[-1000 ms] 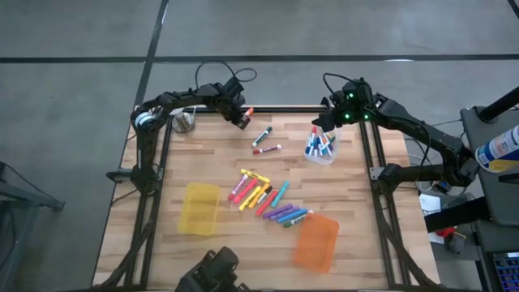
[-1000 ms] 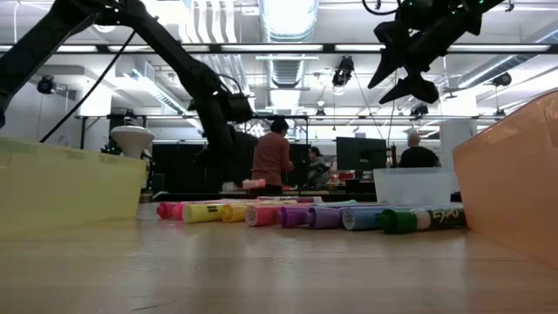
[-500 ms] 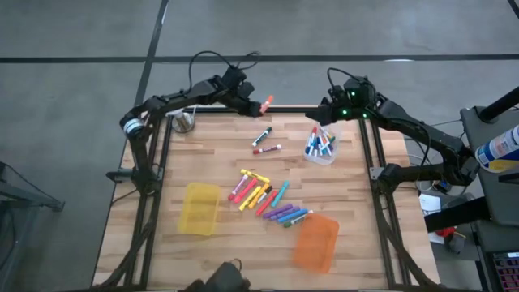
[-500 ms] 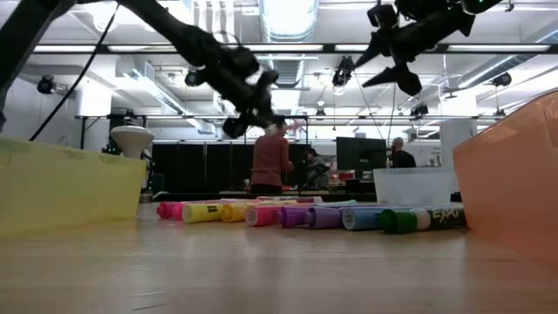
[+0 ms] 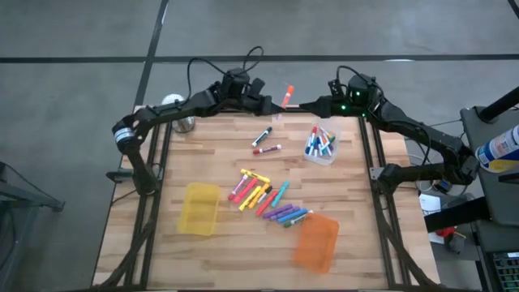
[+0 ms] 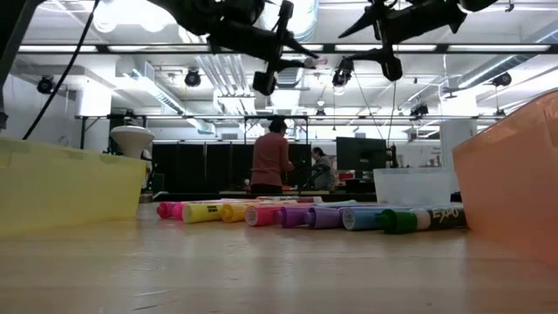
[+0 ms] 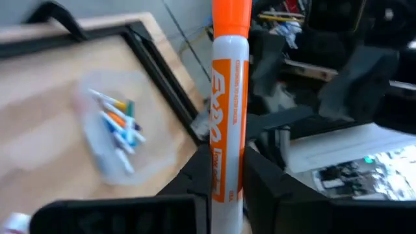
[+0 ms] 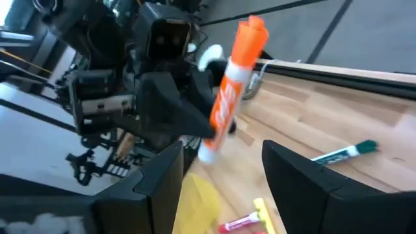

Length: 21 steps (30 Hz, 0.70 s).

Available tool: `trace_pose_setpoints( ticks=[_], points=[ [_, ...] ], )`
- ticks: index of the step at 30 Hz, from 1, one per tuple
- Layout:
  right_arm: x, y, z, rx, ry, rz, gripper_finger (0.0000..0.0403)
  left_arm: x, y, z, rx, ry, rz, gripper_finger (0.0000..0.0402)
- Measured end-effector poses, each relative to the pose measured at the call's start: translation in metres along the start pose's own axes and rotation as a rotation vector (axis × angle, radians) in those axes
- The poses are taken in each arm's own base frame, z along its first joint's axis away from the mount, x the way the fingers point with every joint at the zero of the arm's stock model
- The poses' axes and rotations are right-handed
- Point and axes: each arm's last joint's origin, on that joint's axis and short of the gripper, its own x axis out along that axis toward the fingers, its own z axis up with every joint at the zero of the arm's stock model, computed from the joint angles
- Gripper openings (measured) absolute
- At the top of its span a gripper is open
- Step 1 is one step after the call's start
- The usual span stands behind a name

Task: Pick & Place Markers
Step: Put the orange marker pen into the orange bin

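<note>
Orange-capped, a marker point(image 5: 287, 96) was held pinched in the left gripper point(image 5: 276, 101), raised above the table's far edge, with the right gripper point(image 5: 312, 105) just beside it, its fingers point(image 8: 305, 185) half open. A handover was judged to be in hand: the right gripper would need closing on the marker before release, then carrying to the clear bin point(image 5: 319, 147), while other markers point(image 5: 268, 199) lay mid-table.

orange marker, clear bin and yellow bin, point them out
orange marker point(image 7: 229, 117), left wrist view, on its white printed barrel
clear bin point(image 5: 321, 154), high view, on its near rim
yellow bin point(image 5: 199, 208), high view, on its bare floor
</note>
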Motion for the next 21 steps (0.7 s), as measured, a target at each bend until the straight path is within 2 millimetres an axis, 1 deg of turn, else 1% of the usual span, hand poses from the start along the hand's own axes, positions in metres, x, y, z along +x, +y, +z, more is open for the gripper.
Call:
trace_pose_setpoints(
  ticks=[4, 7, 11, 15, 18, 21],
  points=[
    [0.004, 0.006, -0.001, -0.002, -0.015, 0.042, 0.0203, 0.009, -0.017, -0.015, -0.028, 0.005, -0.031, 0.0049],
    [0.009, 0.004, -0.003, 0.046, 0.009, 0.039, 0.0203, 0.015, -0.028, -0.024, -0.031, -0.026, -0.04, 0.0049],
    [0.015, 0.005, -0.007, 0.039, 0.047, 0.062, 0.0203, 0.02, -0.045, -0.032, -0.033, -0.064, -0.071, 0.0049],
    [0.02, 0.009, -0.01, -0.001, 0.08, 0.112, 0.0199, 0.024, -0.053, -0.041, -0.06, -0.083, -0.068, 0.0049],
    [0.02, 0.015, -0.01, -0.036, 0.079, 0.165, 0.0178, 0.027, -0.058, -0.048, -0.07, -0.092, -0.06, 0.0049],
    [0.02, 0.017, -0.012, -0.046, 0.123, 0.21, 0.0139, 0.029, -0.063, -0.054, -0.079, -0.104, -0.054, 0.0049]
  ],
)
